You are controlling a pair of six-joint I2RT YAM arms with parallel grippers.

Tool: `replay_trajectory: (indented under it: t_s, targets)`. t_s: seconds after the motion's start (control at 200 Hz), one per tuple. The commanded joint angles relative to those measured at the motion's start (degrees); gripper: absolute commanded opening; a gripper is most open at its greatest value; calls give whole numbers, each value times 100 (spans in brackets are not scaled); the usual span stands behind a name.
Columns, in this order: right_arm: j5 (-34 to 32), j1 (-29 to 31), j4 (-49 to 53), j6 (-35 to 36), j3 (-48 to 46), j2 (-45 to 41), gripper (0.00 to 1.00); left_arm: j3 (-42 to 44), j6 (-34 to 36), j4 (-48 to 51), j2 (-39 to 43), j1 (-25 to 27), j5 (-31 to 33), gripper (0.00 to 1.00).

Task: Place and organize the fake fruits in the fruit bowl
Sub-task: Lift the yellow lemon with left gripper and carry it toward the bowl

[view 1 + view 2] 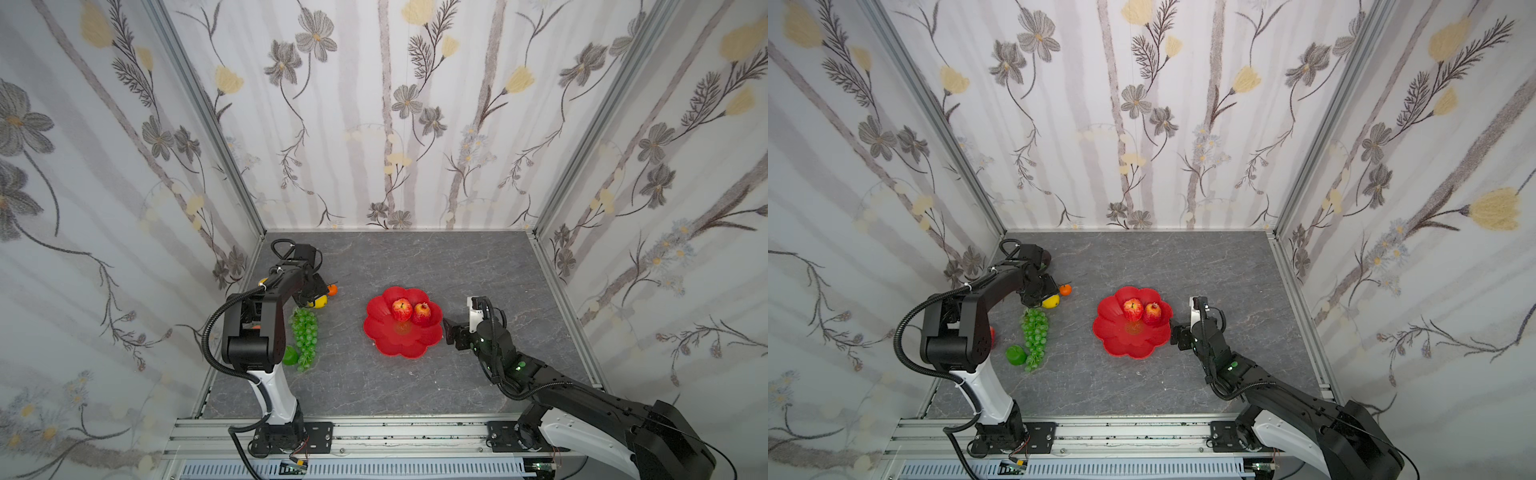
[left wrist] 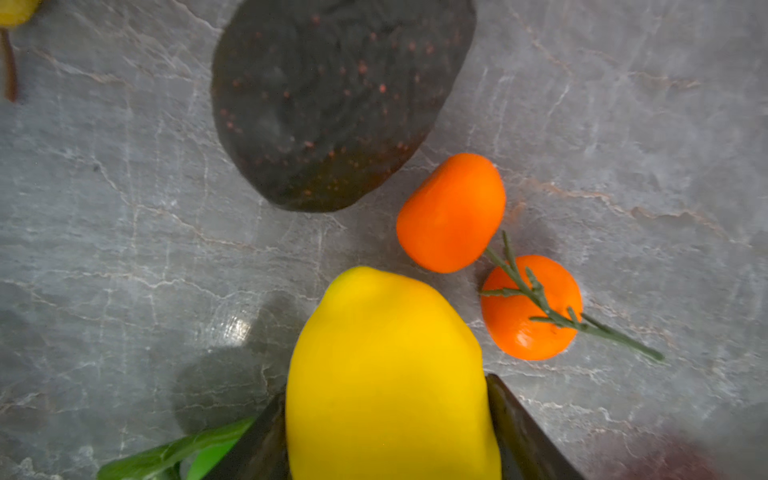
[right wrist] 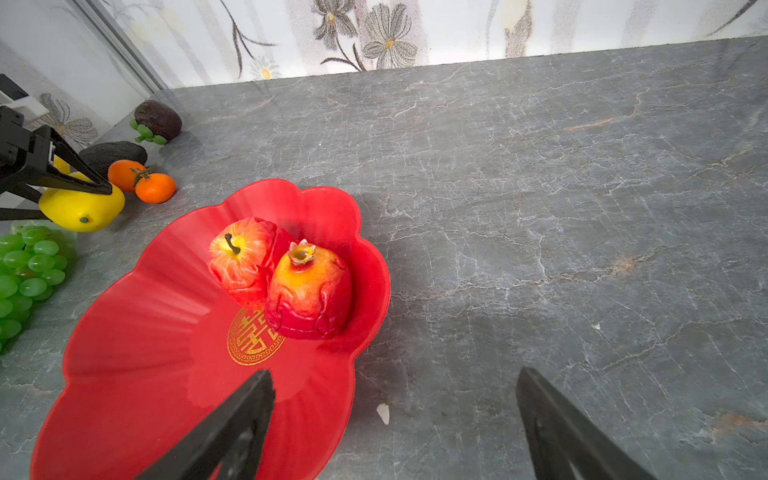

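While left tool (image 2: 386, 388) brackets glossy yellow lemon (image 2: 386, 340), grip unclear, right tool (image 3: 395, 374) gapes wide.

Apple and pomegranate (image 1: 401, 308) in fruit bowl (image 1: 399, 347) toward 12 o'clock, lemon (image 1: 319, 302) and tangerine (image 1: 332, 289) out at 10, grape bunch (image 1: 305, 336) at 9, maybe lime (image 1: 290, 356) beside

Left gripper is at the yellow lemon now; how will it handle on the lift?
The lemon looks smooth and glossy, so it may slip between the left gripper's narrow fingers. Its tapered oval shape could let it twist out. Dropped on the flat table, it would likely roll.
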State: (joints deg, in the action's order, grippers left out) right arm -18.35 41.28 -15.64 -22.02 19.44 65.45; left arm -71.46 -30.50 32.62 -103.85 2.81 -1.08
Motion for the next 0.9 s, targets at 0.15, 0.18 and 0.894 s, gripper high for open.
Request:
replay_trajectory:
  t_s: [0.15, 0.18, 0.894]
  targets:
    - [289, 3, -391, -188, -8, -61, 91, 538, -861, -790, 1053, 74, -1311, 56]
    - [410, 4, -432, -250, -10, -96, 91, 598, -966, -855, 1230, 110, -1382, 56]
    - [1617, 815, -3007, -2073, 582, 1424, 89, 2629, -4481, -4137, 2862, 2821, -1237, 55]
